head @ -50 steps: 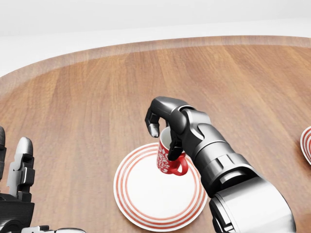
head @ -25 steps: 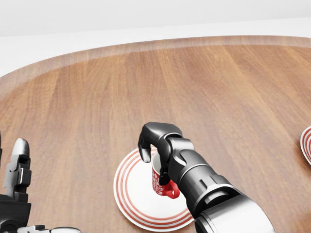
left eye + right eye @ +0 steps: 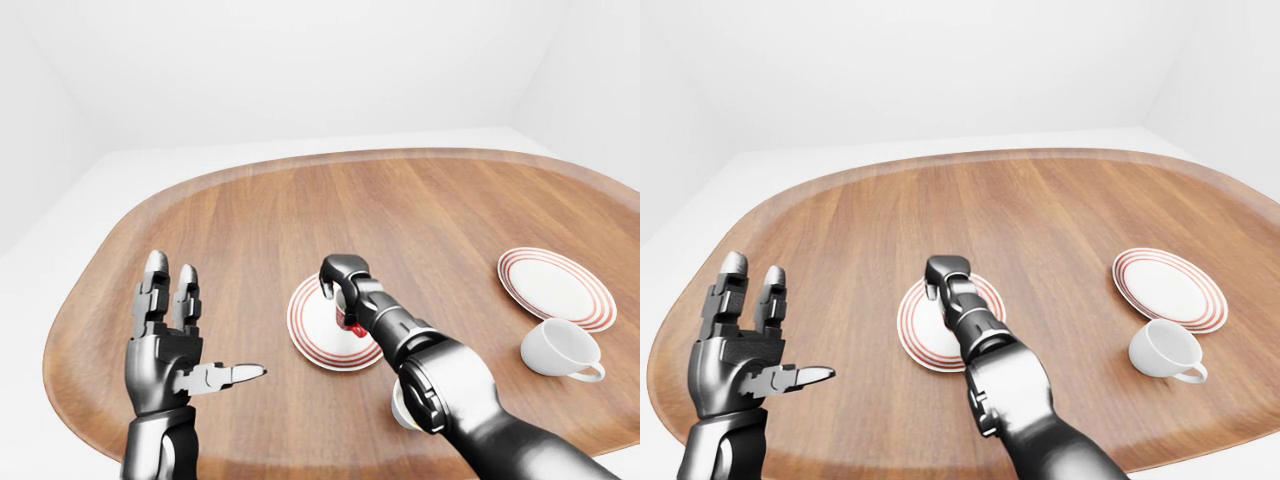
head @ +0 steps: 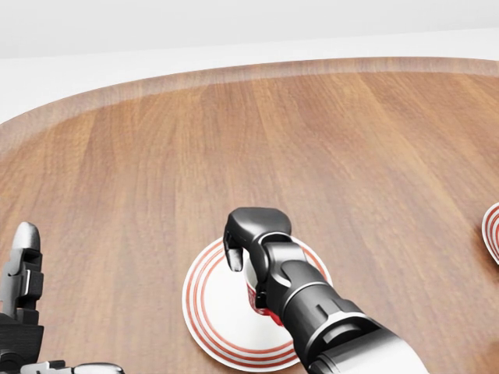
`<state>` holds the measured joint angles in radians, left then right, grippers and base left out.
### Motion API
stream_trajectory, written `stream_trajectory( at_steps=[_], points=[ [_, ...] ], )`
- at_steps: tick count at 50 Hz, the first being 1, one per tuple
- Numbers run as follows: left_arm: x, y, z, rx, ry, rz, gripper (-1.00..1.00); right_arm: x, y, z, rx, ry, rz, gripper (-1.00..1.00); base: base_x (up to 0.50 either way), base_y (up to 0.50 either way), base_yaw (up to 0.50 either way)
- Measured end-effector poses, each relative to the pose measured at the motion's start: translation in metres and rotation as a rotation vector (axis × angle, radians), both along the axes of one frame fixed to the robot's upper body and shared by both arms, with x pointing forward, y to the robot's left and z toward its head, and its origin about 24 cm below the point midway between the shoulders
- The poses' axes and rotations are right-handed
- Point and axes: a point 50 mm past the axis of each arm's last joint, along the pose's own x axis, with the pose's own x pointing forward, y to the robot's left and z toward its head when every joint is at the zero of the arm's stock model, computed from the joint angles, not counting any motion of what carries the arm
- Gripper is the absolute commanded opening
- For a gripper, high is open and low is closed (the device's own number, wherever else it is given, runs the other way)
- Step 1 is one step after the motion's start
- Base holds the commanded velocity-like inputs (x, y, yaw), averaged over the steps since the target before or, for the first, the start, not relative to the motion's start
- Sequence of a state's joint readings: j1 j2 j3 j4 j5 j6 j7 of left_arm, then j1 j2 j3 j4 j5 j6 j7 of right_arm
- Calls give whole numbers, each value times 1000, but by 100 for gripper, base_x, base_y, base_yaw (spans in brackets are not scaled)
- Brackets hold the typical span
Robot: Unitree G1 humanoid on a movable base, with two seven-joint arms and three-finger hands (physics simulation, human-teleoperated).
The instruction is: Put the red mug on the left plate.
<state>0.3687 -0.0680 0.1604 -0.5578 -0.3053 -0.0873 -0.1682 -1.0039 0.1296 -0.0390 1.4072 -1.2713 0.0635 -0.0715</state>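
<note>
The red mug (image 4: 252, 296) is over the left plate (image 4: 207, 308), a white plate with red rings. Only slivers of the mug show under my right hand (image 4: 245, 269), whose fingers curl down round its rim. Whether the mug's base touches the plate I cannot tell. In the left-eye view the same hand (image 3: 340, 290) stands over the plate's middle (image 3: 310, 335). My left hand (image 3: 175, 345) is raised well to the left of the plate, its fingers spread open and holding nothing.
A second red-ringed plate (image 3: 555, 288) lies at the right of the wooden table (image 3: 240, 230). A white mug (image 3: 560, 348) stands just below it. The table's rounded edge runs close behind my left hand.
My right hand has carried the mug down and leftward in the head view, from the plate's upper right rim to its middle. The left hand has shifted slightly left in that view.
</note>
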Motion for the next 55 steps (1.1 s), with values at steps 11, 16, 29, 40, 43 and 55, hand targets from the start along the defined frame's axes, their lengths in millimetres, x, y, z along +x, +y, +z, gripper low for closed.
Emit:
stream_trajectory(
  at_steps=[11, 16, 29, 40, 43, 55],
  points=[
    [1, 1, 0, -2, -2, 2, 100, 1, 4, 4, 43, -70, 1, -100, 0, 0, 0],
    [1, 1, 0, -2, -1, 2, 100, 0, 4, 3, 63, -64, 0, -100, 0, 0, 0],
    [1, 2, -1, -3, 0, 2, 100, -3, -1, -5, 96, -4, -32, -100, 0, 0, 0],
    [1, 2, -1, -4, -1, 3, 100, -7, -2, -12, 100, 23, -43, -100, 0, 0, 0],
    [1, 3, -1, -4, -1, 3, 100, -8, -1, -14, 96, 26, -41, -100, 0, 0, 0],
    [2, 4, -1, -6, -3, 6, 100, -10, 0, -16, 87, 21, -44, -100, 0, 0, 0]
  ],
)
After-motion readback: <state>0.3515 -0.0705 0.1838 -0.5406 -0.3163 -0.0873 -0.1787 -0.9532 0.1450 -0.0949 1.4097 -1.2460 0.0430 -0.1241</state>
